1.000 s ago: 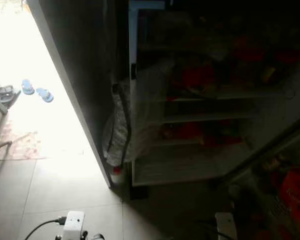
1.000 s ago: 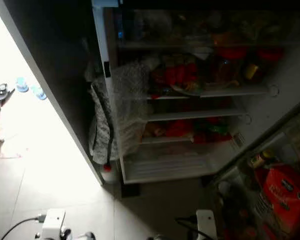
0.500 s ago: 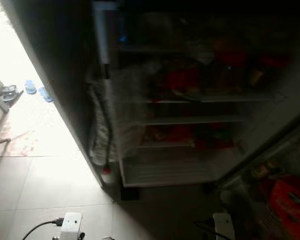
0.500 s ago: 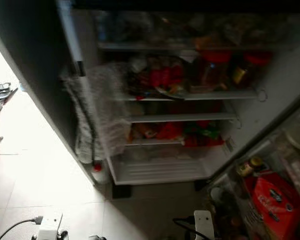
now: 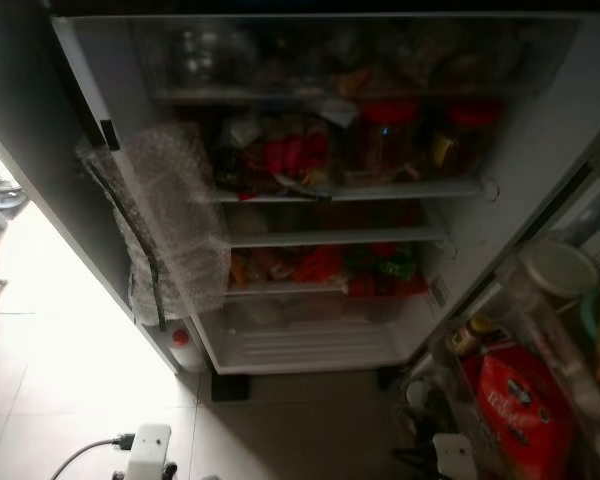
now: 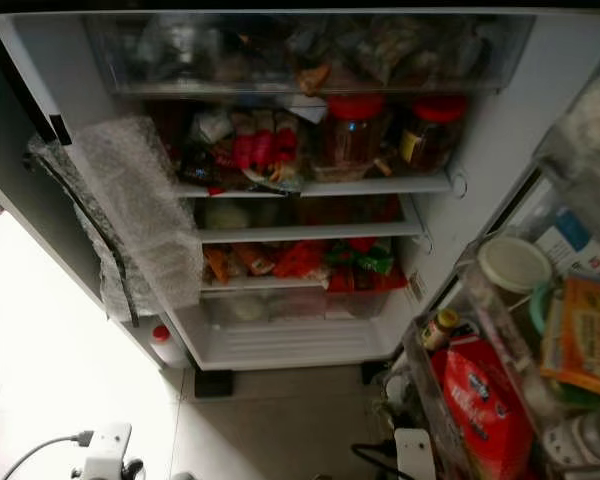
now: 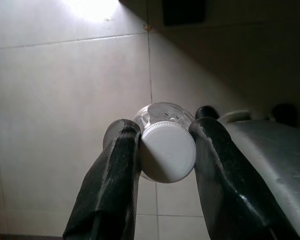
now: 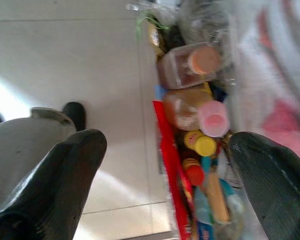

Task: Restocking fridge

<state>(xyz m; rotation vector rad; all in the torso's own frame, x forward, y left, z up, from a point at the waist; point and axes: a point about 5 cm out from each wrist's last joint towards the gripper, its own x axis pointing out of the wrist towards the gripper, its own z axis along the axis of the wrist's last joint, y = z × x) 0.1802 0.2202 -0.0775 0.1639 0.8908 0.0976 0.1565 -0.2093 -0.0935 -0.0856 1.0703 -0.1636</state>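
Left gripper (image 7: 165, 150): it is clamping a clear bottle (image 7: 162, 117) at the neck, the two black fingers (image 7: 115, 170) pressing on either side of the white cap (image 7: 168, 151)
Clear bottle: it is lying between the fingertips with the cap facing the wrist camera and the body pointing away, hanging above the pale tiled floor (image 7: 65, 90)
Right gripper (image 8: 165, 150): its fingers are standing wide apart with nothing between them, hovering over the door shelf
Fridge (image 6: 480, 130): it is standing open in front of the robot, its inner shelves showing
Top drawer (image 6: 310, 50): it is holding bagged food behind a clear front
Upper shelf (image 6: 320, 187): it is carrying two red-lidded jars (image 6: 355, 130) side by side, with packets to their left
Lower shelves (image 6: 300, 283): they are holding red, orange and green packets
Door shelf (image 6: 480, 390): it is sitting on the robot's right, holding a red packet (image 6: 475, 410), a small yellow-capped bottle (image 6: 440, 328) and a white-lidded tub (image 6: 513, 265)
Bubble wrap (image 6: 140, 220): it is hanging down the left edge of the fridge
Floor: a small red-capped bottle (image 6: 164, 345) is standing at the fridge's lower left corner
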